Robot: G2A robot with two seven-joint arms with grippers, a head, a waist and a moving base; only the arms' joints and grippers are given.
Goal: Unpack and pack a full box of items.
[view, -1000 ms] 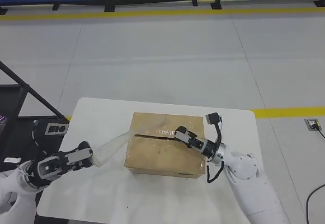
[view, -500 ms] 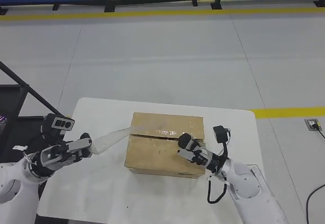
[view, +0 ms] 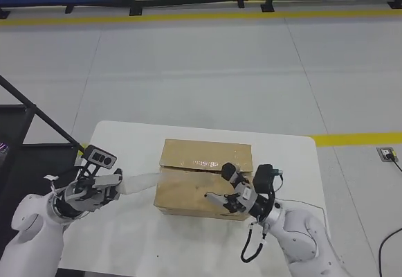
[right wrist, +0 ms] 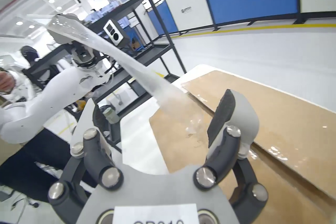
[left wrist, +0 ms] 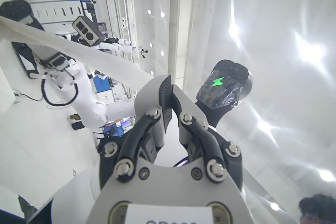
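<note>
A brown cardboard box (view: 194, 156) sits shut in the middle of the white table (view: 128, 232). A clear tape strip (view: 140, 181) runs from the box's left edge to my left gripper (view: 115, 184), which is shut on its end. The left wrist view has the pads (left wrist: 166, 93) pinched on the tape strip (left wrist: 68, 45). My right gripper (view: 219, 183) hovers open over the box's near half. From the right wrist, the tape strip (right wrist: 131, 64) lifts off the box (right wrist: 275, 114) between the spread fingers (right wrist: 223, 112), toward the left gripper (right wrist: 65, 25).
A black metal rack (view: 10, 135) stands off the table's left side, close to the left arm. Bare table surface lies in front of and to both sides of the box. A yellow floor line (view: 367, 137) runs to the right behind the table.
The left gripper has shifted only a little, and the tape still leaves the box at its left edge. The right gripper drew back from the top seam toward the near edge.
</note>
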